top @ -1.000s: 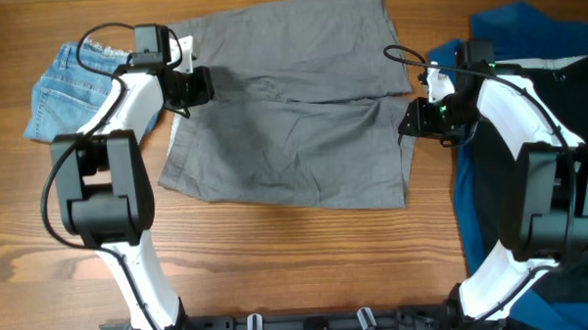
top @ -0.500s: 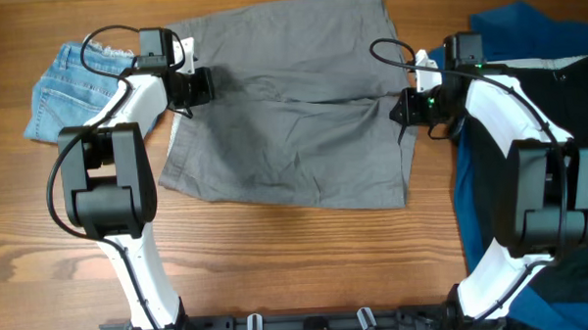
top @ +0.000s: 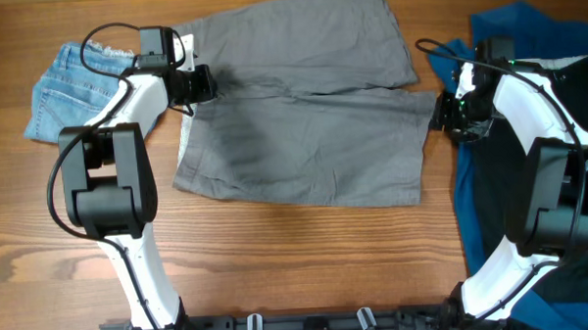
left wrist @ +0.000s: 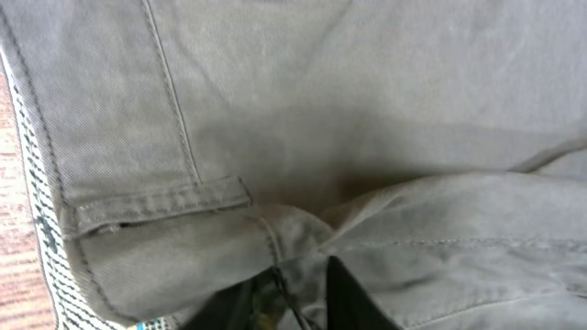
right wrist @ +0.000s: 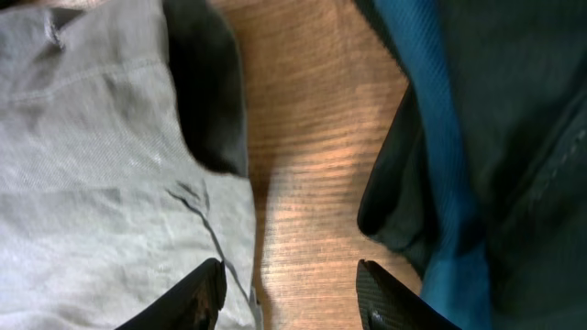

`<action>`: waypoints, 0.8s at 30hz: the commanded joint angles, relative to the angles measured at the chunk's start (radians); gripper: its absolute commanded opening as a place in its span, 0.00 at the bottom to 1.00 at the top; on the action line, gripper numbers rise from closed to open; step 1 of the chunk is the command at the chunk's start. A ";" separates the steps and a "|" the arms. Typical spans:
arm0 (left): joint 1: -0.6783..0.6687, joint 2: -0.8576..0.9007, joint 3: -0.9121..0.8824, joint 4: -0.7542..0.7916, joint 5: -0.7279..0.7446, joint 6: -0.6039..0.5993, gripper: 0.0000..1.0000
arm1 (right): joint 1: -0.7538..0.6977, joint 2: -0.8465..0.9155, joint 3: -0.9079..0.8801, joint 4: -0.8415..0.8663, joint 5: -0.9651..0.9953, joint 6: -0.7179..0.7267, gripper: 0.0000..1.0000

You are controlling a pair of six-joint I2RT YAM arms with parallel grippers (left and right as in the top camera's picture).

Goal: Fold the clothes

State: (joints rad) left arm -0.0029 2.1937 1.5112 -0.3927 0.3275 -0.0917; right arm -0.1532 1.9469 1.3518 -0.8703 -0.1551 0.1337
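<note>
The grey shorts [top: 303, 145] lie spread flat in the middle of the table, waistband to the left and legs to the right. My left gripper [top: 201, 85] is at the upper part of the waistband. In the left wrist view its fingers [left wrist: 303, 298] are opening at a fold of the grey shorts [left wrist: 321, 110] by a belt loop. My right gripper [top: 447, 116] is at the hem of the lower leg. In the right wrist view it [right wrist: 289, 293] is open over bare wood, the grey shorts' hem [right wrist: 92, 183] at its left finger.
Light-blue denim shorts [top: 71, 89] lie folded at the far left. A dark-blue garment [top: 525, 39] and a black garment [top: 569, 175] are heaped along the right edge, close to my right gripper; the dark-blue garment [right wrist: 440, 137] shows in the right wrist view. Bare wood runs along the front.
The lower leg of the grey shorts has been drawn out to the right and lies flatter. My right gripper has moved right with it. My left gripper has stayed at the waistband.
</note>
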 commanded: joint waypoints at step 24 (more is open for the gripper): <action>0.213 -0.477 -0.280 -0.825 -0.075 -0.037 0.46 | 0.100 -0.461 -0.264 -0.235 -0.218 0.195 0.50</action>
State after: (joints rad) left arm 0.2104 1.7115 1.3331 -1.2503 0.2512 -0.1101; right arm -0.0620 1.4719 1.1805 -1.1416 -0.3985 0.2554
